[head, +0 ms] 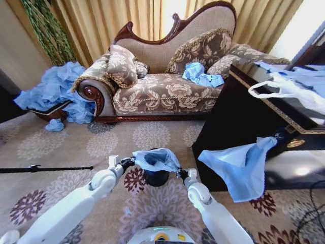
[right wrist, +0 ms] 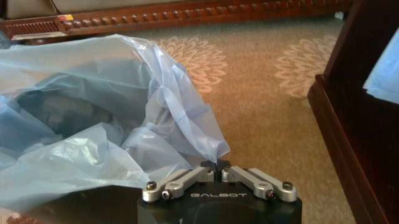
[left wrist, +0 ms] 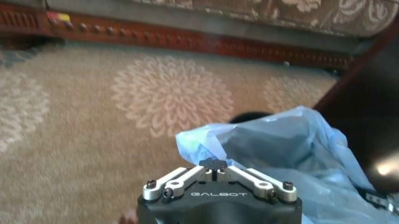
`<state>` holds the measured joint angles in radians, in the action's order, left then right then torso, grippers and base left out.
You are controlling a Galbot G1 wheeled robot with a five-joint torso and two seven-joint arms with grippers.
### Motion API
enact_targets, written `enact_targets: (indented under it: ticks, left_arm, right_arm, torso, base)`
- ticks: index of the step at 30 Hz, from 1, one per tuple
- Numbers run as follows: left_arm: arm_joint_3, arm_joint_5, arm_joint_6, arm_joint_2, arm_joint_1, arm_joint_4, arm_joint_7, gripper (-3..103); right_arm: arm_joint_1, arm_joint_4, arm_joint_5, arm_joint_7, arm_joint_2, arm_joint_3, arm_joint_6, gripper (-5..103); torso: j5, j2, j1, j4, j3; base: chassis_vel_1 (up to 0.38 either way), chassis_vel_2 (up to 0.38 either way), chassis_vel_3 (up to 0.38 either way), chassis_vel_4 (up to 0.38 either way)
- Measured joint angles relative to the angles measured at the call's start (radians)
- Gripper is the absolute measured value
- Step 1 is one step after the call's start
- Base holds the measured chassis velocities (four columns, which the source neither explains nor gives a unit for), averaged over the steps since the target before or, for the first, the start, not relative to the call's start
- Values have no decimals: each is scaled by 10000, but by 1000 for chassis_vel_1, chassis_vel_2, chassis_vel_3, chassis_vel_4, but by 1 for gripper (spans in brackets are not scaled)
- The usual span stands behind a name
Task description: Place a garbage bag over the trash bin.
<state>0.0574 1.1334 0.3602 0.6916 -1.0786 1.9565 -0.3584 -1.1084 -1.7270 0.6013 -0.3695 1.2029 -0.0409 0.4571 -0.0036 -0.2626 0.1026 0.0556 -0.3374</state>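
Both arms reach forward from the robot's body at the 6 o'clock edge of the head view, meeting over one small black trash bin (head: 156,178) that stands on the flowered carpet (head: 61,147) just past them. One light-blue garbage bag (head: 156,159) is stretched across the bin's mouth between the two grippers, billowing above the rim, with the dark bin showing below it.

At the bag's 9 o'clock edge the left gripper (head: 133,161) has its fingers drawn tight together, pinching the plastic. Its wrist view shows the fingertips (left wrist: 214,164) closed to almost no gap, with the bag's edge rising from them and the dark bin faintly visible through the film.

At the bag's 3 o'clock edge sits the right gripper (head: 181,173), likewise closed narrow on the film. Its wrist view shows the two fingertips nearly touching, with a fold of the bag (right wrist: 112,116) running down into them.

Farther off, one carved sofa (head: 167,91) stands at 12 o'clock with a crumpled blue bag (head: 200,75) on its seat. One large heap of blue bags (head: 56,91) lies at 10 o'clock beside the sofa's arm. One dark cabinet (head: 244,122) is at 3 o'clock, with another blue bag (head: 244,165) hanging down its front and a white handled bag (head: 289,91) on top.
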Motion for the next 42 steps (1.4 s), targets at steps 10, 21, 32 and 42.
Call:
enact_targets:
  ticks: [10,21,32,42]
  left_arm:
    - [-394,-619,159,132,-365,-358,219,0]
    - [-1268,-1763,-822,1585,556,-2920,477,0]
    - [-1301,-1557,-1884,2840,1761,-4425,466,0]
    - [-1476,-1541,-2103,3154,2626,-5037,638,0]
  right_arm:
    - [-562,-62,-371,96,-20,171,-92,0]
    - [263,1520,-749,463,254,295,-534,0]
    - [1144,2449,-941,814,642,-15,-913,0]
    - [1781,2925,-1050,974,663,-70,-1163,0]
  torso:
    - [2,0,0,-5,0]
    - [2,0,0,-4,-1]
    - [3,0,1,-2,-2]
    - [3,0,1,-5,-3]
  base:
    - [0,0,0,0]
    - [0,0,0,0]
    - [0,0,0,0]
    - [0,0,0,0]
